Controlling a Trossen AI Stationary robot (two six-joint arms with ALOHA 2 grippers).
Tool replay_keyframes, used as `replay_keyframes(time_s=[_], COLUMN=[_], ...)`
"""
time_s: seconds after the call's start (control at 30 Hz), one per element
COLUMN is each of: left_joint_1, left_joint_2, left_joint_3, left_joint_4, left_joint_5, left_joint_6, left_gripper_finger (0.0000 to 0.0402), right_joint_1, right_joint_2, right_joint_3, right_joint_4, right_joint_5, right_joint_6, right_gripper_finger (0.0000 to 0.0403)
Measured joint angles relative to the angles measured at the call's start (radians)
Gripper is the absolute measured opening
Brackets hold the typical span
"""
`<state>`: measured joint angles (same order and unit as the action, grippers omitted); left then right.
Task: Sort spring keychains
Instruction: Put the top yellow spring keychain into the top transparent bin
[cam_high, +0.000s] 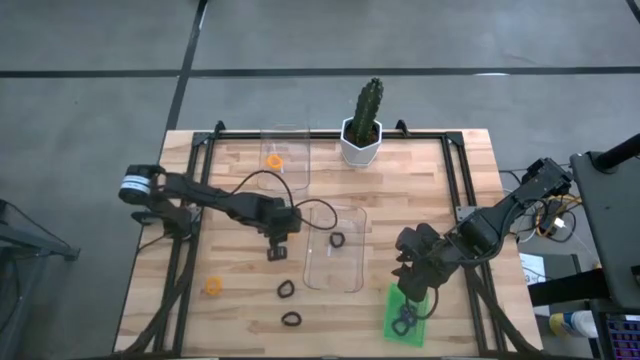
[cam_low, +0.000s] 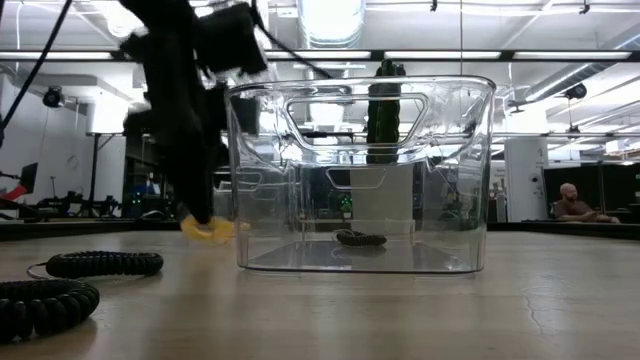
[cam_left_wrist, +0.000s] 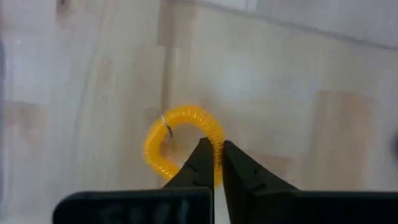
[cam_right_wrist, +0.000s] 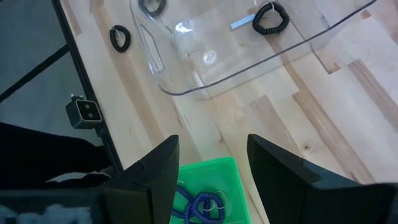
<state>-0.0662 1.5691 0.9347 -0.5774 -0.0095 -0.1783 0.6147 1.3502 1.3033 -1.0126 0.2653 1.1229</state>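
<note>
My left gripper (cam_high: 279, 248) (cam_left_wrist: 214, 147) points down at the table to the left of the near clear tray (cam_high: 335, 262) and is shut on an orange spring keychain (cam_left_wrist: 180, 134) (cam_low: 207, 229). My right gripper (cam_high: 413, 284) (cam_right_wrist: 211, 143) hovers open over the far end of the green tray (cam_high: 405, 312) (cam_right_wrist: 205, 177), which holds purple keychains (cam_right_wrist: 198, 206). The near clear tray has one black keychain (cam_high: 338, 240) (cam_low: 360, 238) lying in it. An orange one (cam_high: 273, 160) lies in the far clear tray (cam_high: 287, 150). Another orange one (cam_high: 212, 285) and two black ones (cam_high: 286, 289) (cam_high: 291, 320) lie on the table. My left gripper pinches the orange keychain's coil at one side of the loop (cam_left_wrist: 217, 138) between its two fingertips, coming from above and pointing down. The rest of the loop sticks out beyond the fingertips, just over the wood. Whether it is lifted clear of the table I cannot tell.
A potted cactus (cam_high: 363, 125) stands at the far edge just right of the far clear tray. Black frame rails (cam_high: 455, 190) run along the table's sides. In the low view two black keychains (cam_low: 105, 263) (cam_low: 40, 305) lie near the camera. A person (cam_low: 575, 205) sits far behind the table.
</note>
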Motion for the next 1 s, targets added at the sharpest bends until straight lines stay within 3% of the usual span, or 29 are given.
replay_keyframes(time_s=[0.17,0.33,0.47,0.8,1.0], left_joint_1=[-0.017,0.007,0.070,0.385,0.515], left_joint_2=[-0.111,-0.233,-0.279,-0.193,-0.119], left_joint_3=[0.093,0.170,0.203,0.206,0.206], left_joint_4=[-0.155,-0.191,-0.191,-0.181,-0.181], left_joint_5=[-0.009,-0.034,-0.113,-0.124,-0.116], left_joint_6=[0.000,0.013,0.056,0.198,0.112], left_gripper_finger=[0.0004,0.0001,0.0001,0.0001,0.0020], right_joint_1=[0.000,-0.001,-0.001,0.000,-0.002], right_joint_2=[0.000,0.000,0.000,0.020,0.044], right_joint_3=[0.000,0.000,0.000,0.000,0.000], right_joint_4=[0.000,0.001,0.007,0.075,0.086], right_joint_5=[0.000,0.011,0.026,0.074,0.079], right_joint_6=[0.001,0.001,0.004,0.024,0.023], right_gripper_finger=[0.0182,0.0182,0.0182,0.0182,0.0182])
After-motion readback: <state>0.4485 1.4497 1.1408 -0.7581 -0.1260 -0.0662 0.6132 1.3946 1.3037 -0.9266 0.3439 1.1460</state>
